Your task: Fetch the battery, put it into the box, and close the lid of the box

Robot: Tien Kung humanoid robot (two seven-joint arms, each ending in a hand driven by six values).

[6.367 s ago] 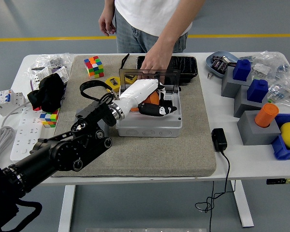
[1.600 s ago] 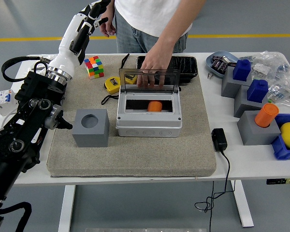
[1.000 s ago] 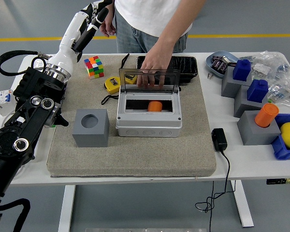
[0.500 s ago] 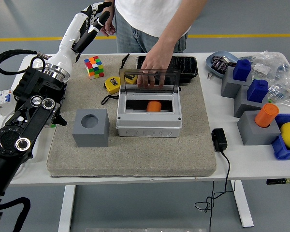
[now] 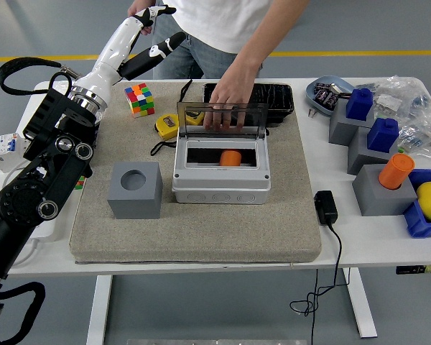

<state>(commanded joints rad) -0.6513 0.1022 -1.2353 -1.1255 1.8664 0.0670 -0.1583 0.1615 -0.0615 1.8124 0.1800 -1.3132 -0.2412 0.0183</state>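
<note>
Hovering high over the far-left part of the bench (image 5: 201, 255), the left robot hand (image 5: 156, 32) is lifted well clear of everything, its fingers (image 5: 169, 43) spread and holding nothing. The right arm is not to be seen.

The battery (image 5: 230, 158), an orange cylinder, lies inside the grey box (image 5: 221, 169) on the felt mat (image 5: 201, 230). The lid (image 5: 221, 120) stands upright at the box's far edge, and a person's hand (image 5: 225, 100) rests on its top, seemingly steadying it. A grey block (image 5: 135, 190) with an empty round socket sits just left of the box, apart from it.

Judging by this, fetching and placing are done, and closing the lid is the step in hand. The robot hand is well away from the lid, up and to the left, so the next move calls for a sweep rightward and down to reach behind or above the lid's top edge, then a push toward the near side so it hinges over the opening. The person's hand sits exactly where contact would fall, so the approach should aim at a free stretch of the lid's edge. The cube (image 5: 138, 98) and tape measure (image 5: 167, 126) lie beneath that path, so height matters.
</note>
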